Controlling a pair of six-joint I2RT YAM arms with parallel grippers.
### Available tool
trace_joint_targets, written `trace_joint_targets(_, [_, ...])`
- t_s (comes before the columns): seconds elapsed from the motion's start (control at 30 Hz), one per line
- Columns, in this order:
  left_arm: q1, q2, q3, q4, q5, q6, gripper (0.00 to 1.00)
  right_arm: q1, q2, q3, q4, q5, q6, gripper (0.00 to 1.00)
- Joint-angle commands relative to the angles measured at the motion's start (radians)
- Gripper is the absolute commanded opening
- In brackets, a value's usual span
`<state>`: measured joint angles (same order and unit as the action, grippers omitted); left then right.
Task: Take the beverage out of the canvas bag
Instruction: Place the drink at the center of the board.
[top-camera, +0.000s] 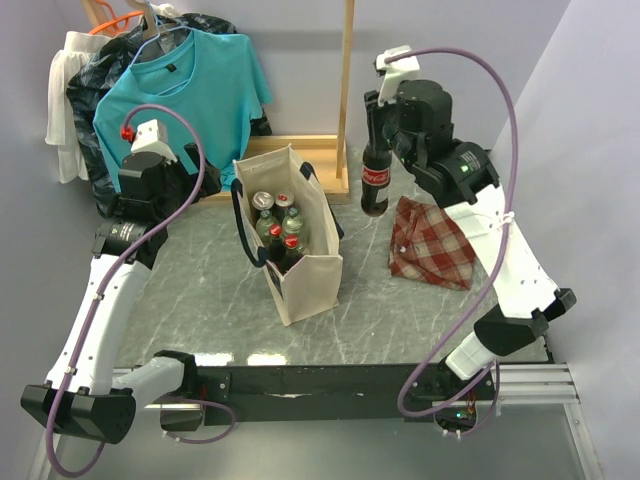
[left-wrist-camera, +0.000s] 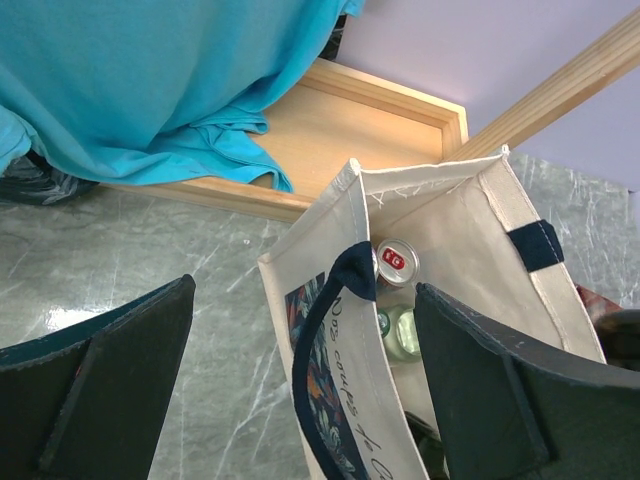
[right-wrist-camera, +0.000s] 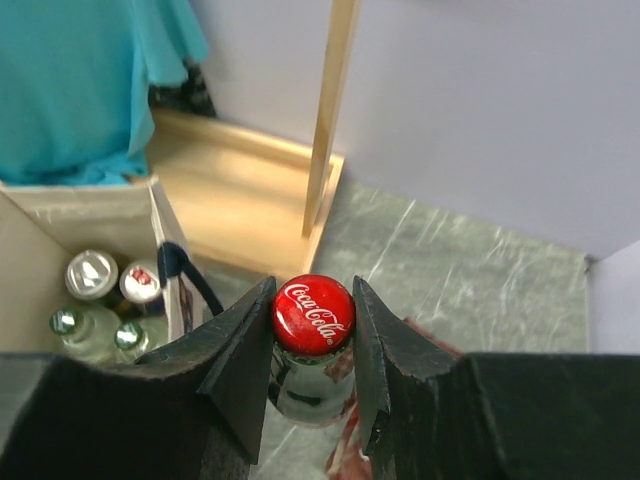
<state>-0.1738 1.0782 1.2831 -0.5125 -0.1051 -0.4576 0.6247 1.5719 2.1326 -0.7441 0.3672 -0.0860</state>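
Right pincer (right-wrist-camera: 313, 322) grips the cola bottle (top-camera: 374, 186) by its neck, right of the canvas bag (top-camera: 312, 285).

Lavender walls (top-camera: 300, 55); grey marble table (top-camera: 200, 300) (glossy); wooden clothes rack (top-camera: 347, 80).

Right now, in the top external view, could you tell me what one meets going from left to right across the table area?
canvas bag → cola bottle, hanging by its neck from the right end effector → plaid cloth bag
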Motion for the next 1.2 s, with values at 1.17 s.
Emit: trace_joint_targets(1.17, [0.000, -0.003, 0.059, 0.003, -0.024, 0.027, 0.96, -0.137, 0.177, -0.206, 0.486, -0.266, 0.111, 0.00])
